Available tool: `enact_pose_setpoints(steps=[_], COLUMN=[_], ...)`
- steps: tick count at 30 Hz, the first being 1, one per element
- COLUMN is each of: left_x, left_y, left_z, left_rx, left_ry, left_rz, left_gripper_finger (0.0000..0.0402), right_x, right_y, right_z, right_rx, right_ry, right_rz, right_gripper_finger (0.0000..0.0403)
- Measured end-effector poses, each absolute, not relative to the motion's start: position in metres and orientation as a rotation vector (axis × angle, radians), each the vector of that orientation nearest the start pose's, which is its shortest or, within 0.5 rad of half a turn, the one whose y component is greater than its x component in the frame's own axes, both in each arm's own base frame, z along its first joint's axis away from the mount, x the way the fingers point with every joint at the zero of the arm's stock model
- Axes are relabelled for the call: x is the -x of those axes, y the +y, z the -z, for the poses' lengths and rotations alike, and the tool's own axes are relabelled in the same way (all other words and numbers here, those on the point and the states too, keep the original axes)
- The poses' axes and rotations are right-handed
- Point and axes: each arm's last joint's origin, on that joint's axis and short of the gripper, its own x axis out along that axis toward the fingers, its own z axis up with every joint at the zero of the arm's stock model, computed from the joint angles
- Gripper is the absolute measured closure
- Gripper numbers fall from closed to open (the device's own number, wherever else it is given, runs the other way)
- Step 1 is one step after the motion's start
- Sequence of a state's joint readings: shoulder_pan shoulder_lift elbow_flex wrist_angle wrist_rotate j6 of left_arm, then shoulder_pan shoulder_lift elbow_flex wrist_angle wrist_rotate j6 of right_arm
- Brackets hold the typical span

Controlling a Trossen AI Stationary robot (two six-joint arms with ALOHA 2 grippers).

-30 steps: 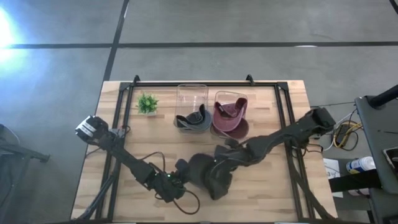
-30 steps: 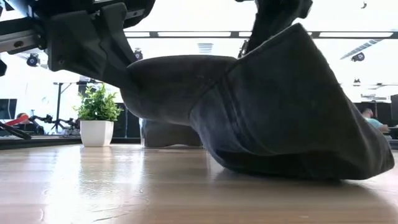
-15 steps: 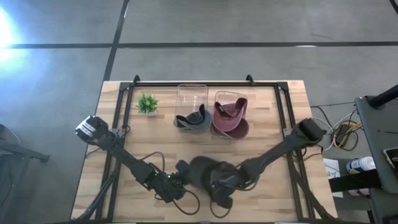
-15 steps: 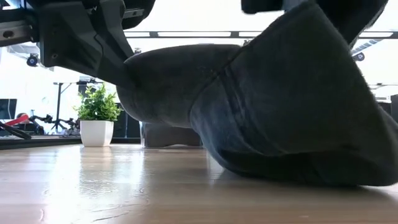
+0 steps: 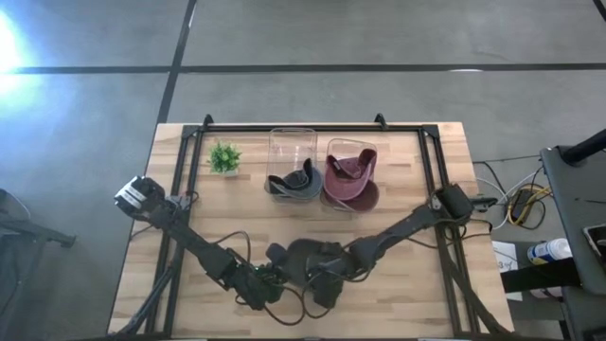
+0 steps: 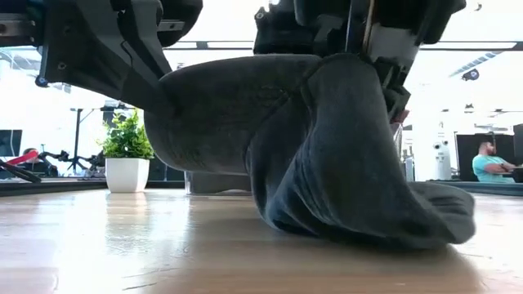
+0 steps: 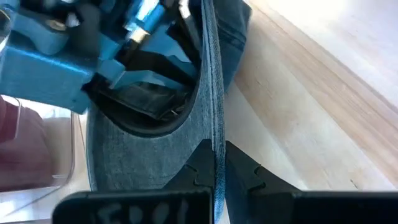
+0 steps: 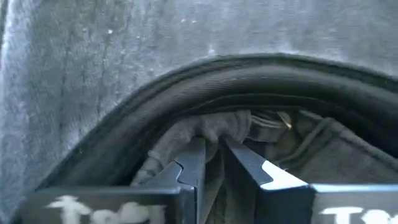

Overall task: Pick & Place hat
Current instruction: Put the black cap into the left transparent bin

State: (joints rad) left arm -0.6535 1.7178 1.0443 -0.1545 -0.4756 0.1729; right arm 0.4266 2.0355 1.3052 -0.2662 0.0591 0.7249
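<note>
The grey hat [image 6: 327,155] is soft, light cloth that sags and folds onto the counter [image 6: 122,245] near its front middle, so I judge it needs pinching at firmer edges, the brim or the inner band. The left end effector [image 7: 217,165] is clamped on the thin brim edge, and the right end effector [image 8: 214,158] nips a fold of the inner lining, both narrow. No brand or writing on the hat can be read.

Grey-blue denim hat [image 5: 305,263], maroon hat [image 5: 350,173], green plant [image 5: 224,156]
</note>
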Motion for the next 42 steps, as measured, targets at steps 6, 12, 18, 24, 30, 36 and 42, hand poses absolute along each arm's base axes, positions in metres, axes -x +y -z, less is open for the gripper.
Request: enact_pose_setpoints(steps=[6, 12, 18, 24, 30, 36, 42], left_x=[-0.284, -0.284, -0.279, -0.265, -0.252, -0.235, -0.226], left_y=[-0.202, -0.2, -0.197, -0.2, -0.189, -0.173, -0.138], left_z=[-0.188, -0.187, -0.2, -0.22, -0.242, -0.297, -0.339], left_rx=[-0.62, -0.582, -0.325, -0.266, -0.127, -0.006, -0.077], left_ry=[0.72, 0.724, 0.695, 0.581, 0.513, 0.337, 0.246], left_rz=[0.245, 0.172, 0.026, -0.137, -0.26, -0.336, -0.581], left_gripper_finger=[0.0392, 0.0392, 0.0392, 0.0392, 0.0392, 0.0392, 0.0394], right_x=[-0.367, -0.347, -0.318, -0.294, -0.281, -0.278, -0.271], right_y=[0.163, 0.158, 0.149, 0.147, 0.144, 0.141, 0.134], right_z=[-0.178, -0.216, -0.256, -0.275, -0.278, -0.287, -0.305], right_rx=[-0.39, -0.374, -0.387, -0.417, -0.431, -0.447, -0.436], right_ry=[1.0, 0.994, 0.919, 0.867, 0.896, 0.866, 0.81], right_rz=[-0.011, -0.015, 0.162, 0.294, 0.413, 0.455, 0.57], right_gripper_finger=[0.0353, 0.0353, 0.0348, 0.0349, 0.0349, 0.0349, 0.0349])
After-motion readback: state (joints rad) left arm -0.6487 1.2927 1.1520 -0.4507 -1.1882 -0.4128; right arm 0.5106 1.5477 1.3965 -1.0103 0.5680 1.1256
